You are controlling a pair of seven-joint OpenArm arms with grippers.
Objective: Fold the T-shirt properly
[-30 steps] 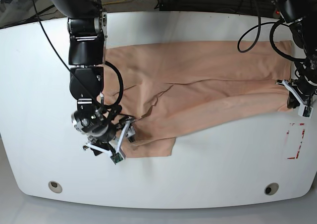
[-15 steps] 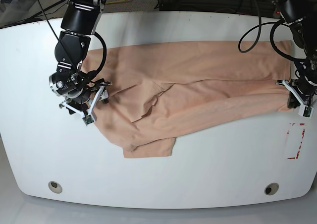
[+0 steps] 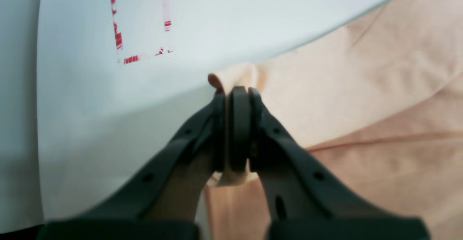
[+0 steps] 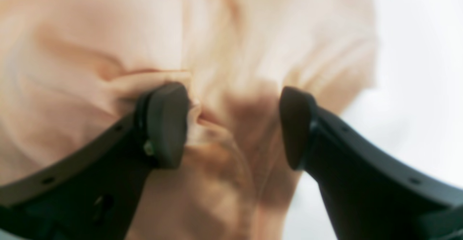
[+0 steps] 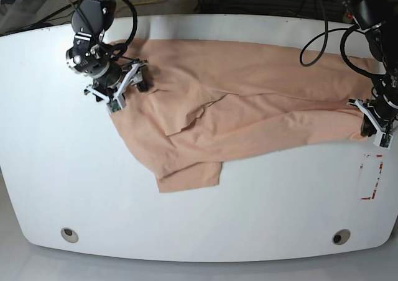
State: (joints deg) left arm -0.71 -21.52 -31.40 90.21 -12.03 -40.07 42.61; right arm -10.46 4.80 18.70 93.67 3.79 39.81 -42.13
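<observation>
The T-shirt [image 5: 249,101] lay stretched lengthwise between both grippers: left gripper [image 3: 235,124] clamped its edge, right gripper [image 4: 231,124] gaped over cloth.

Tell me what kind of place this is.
Probably a robotics lab bench: a white table with red tape marks, loose cables behind it, and a peach T-shirt spread for folding.

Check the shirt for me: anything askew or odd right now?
The peach cotton T-shirt lies skewed and wrinkled across the white table, with one flap sagging toward the front edge. The left end effector pinches its hem; the right end effector gapes over bunched cloth.
</observation>
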